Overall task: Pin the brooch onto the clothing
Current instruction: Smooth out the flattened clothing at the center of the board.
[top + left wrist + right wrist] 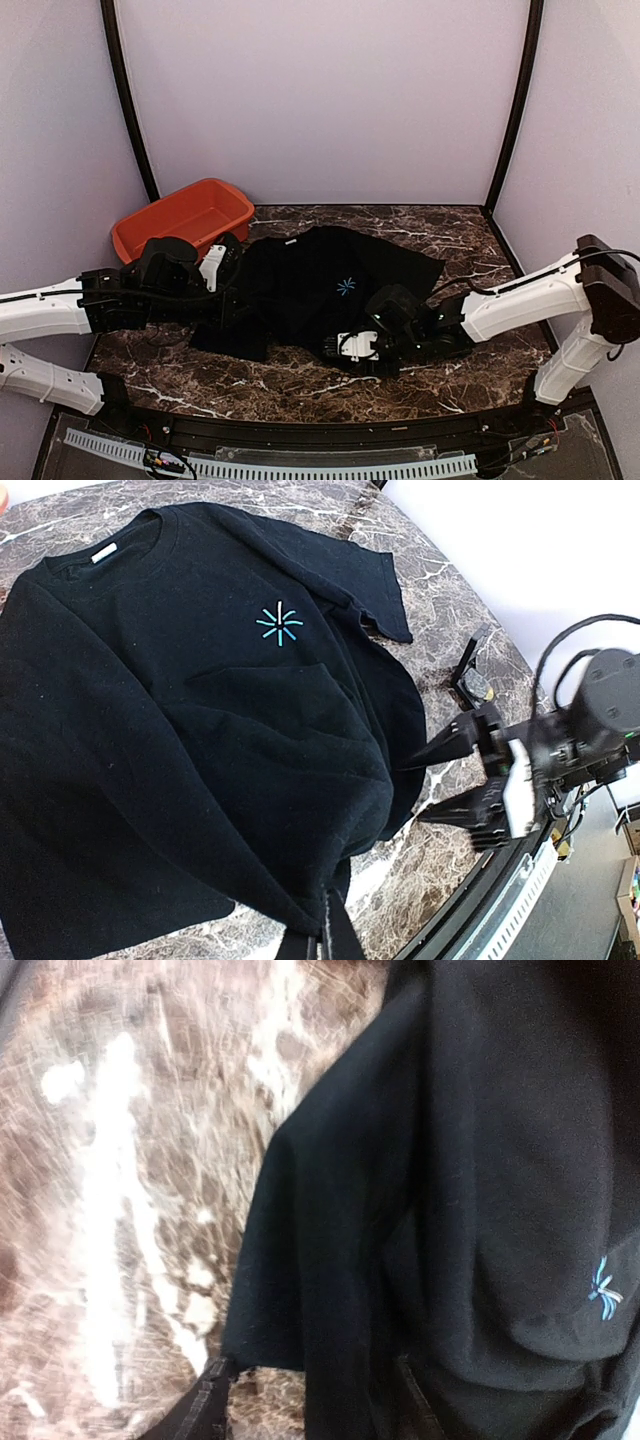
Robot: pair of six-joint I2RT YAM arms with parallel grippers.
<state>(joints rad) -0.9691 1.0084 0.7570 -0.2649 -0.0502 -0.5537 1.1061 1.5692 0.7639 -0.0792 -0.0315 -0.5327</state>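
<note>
**A:** What takes up most of the marble table (300, 385)?

**B:** The black T-shirt (310, 285). It lies rumpled across the middle, collar towards the far-left corner and one sleeve reaching towards the right edge. An orange tub (160, 206) stands in the far-left corner, just beside the collar.

**A:** And the arms?

**B:** Only the right one is low. The left gripper (322, 920) is at the shirt's left side, its fingers pressed together on a pinch of cloth that draws up to a peak. The right gripper (425, 788) is at the hem near the near edge. Its jaws are half open, a hanging fold of the shirt sits between them, and nothing is clamped.

**A:** Where is the brooch?

**B:** A small black hinged case (470, 665) stands open on the bare marble, between the sleeve and the right edge. The brooch (483, 691) shows as a tiny yellowish-grey disc inside it, too small to make out further.

**A:** What stands in the way?

**B:** The sleeve lies between the case and the light-blue starburst print (280, 623) on the chest. The right gripper's body and its cable crowd the marble beside the case.
</note>
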